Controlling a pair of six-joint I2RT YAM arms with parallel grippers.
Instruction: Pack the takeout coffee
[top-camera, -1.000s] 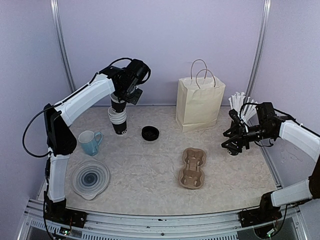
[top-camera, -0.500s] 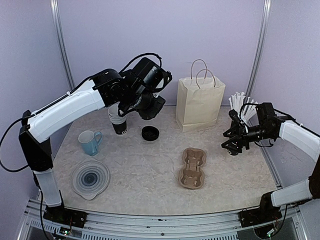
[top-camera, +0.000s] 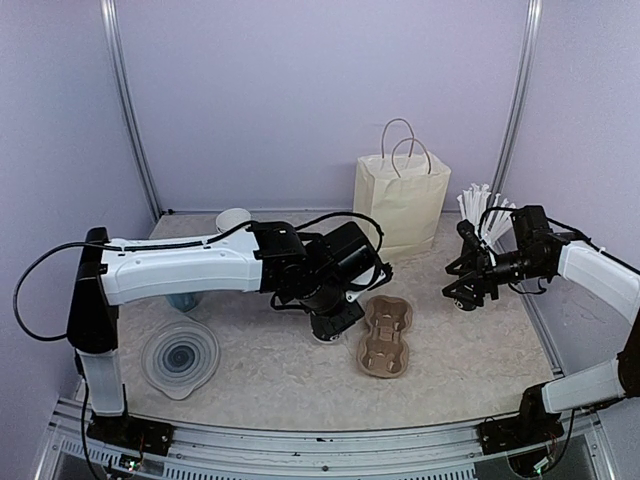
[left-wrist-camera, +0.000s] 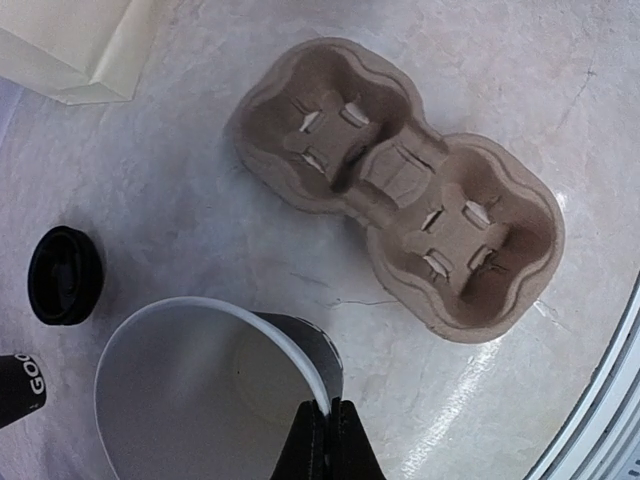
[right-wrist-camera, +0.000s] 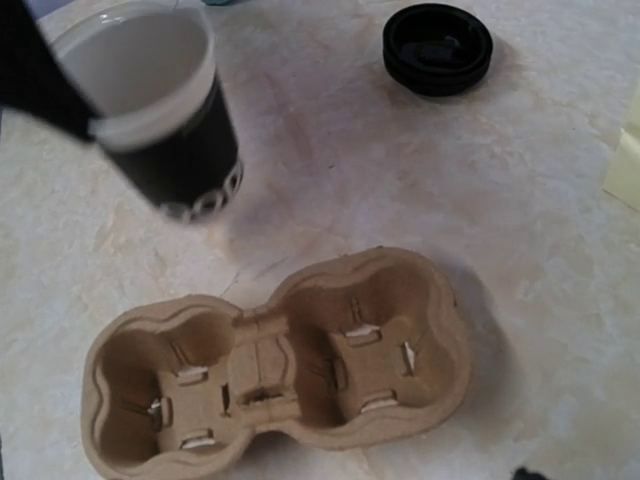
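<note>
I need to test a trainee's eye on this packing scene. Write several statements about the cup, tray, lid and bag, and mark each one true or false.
1. The tray holds one cup. False: both pockets of the tray are empty.
2. The left end effector pinches the cup's rim. True.
3. The held cup wears its lid. False: the cup is open, and the lid lies on the table apart from it.
4. The paper bag stands upright. True.
5. The right end effector is shut. False: its jaws stand open.

Blurred cup (right-wrist-camera: 165, 130) — perhaps aloft — near tray (right-wrist-camera: 275, 365)
</note>
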